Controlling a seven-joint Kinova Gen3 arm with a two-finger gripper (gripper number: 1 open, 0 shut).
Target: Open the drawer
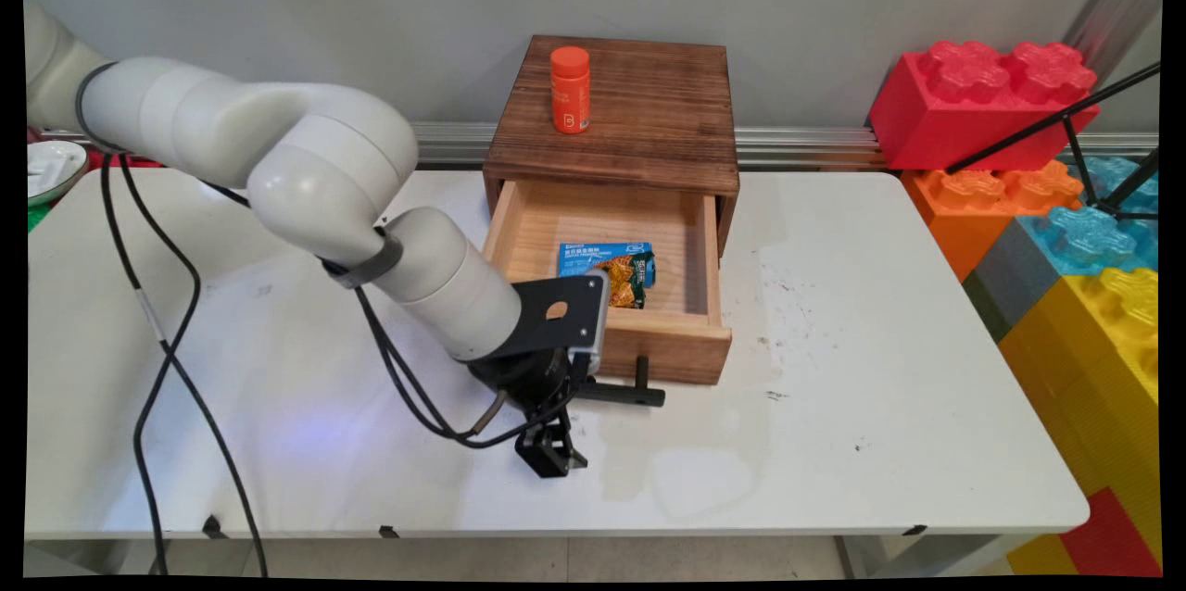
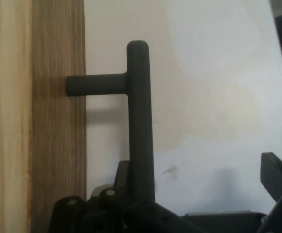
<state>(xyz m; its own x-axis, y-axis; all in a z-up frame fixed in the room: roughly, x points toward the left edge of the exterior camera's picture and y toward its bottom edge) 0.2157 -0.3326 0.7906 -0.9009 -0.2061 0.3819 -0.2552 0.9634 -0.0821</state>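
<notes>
At the table's (image 1: 834,406) left, your arm reaches across with black cables (image 1: 165,359) hanging under it, and the gripper (image 1: 553,454) hangs low over the white top, just in front of the drawer (image 1: 690,345). Its fingers (image 2: 276,175) are spread wide and pinch nothing. In the hand view one finger sits right against the black T-shaped handle (image 2: 140,121), the other well off to the side.

The handle sticks out from the drawer's front, and the drawer stands pulled open from the wooden box (image 1: 649,123). You have little room here. I judge that a sideways move could knock the near finger into the bar and shove or skew the drawer. A drop could drive the fingertips into the table. The slack cables lie close to the handle's end and could catch on it.

Inside the drawer a snack packet (image 1: 613,270) lies flat on the bottom. Its blue band carries white print, too small for you to read. An orange bottle (image 1: 570,91) stands upright on the box top, and a jolt to the drawer might topple it. Its white label mark is unreadable too. At the far right are big toy blocks (image 1: 982,95), well apart.
</notes>
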